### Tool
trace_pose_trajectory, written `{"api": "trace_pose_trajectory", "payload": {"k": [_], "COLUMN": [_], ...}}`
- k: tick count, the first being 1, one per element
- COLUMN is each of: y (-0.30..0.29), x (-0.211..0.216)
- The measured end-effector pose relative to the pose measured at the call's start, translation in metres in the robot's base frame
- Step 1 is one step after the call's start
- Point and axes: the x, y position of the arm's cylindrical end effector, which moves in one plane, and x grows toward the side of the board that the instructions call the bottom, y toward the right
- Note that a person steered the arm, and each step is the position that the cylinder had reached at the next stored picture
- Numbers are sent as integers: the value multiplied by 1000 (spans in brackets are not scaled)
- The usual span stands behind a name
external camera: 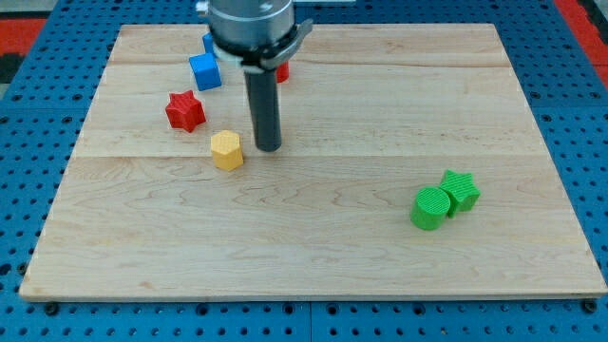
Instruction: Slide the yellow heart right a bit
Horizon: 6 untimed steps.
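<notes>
Several blocks dot a wooden board (pixel 313 256). Upper left sit a red star (pixel 185 111) and blue cube (pixel 204 72). Left of centre, the yellow heart (pixel 226 150). The tip (pixel 269 148), a bare rod holding nothing, stands just right of it, seemingly the wrong side for a rightward push.

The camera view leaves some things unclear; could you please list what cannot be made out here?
- Red block, camera view: mostly hidden behind the arm; shape unreadable.
- Second blue block: only a sliver shows beside the arm, above the blue cube.
- Yellow block left of my tip: heart shape not discernible.
</notes>
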Motion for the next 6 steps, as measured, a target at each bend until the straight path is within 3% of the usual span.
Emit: {"api": "trace_pose_trajectory", "payload": {"k": [1,2,4,6], "y": [2,-1,-49,1], "x": [-25,-3,-33,-38]}}
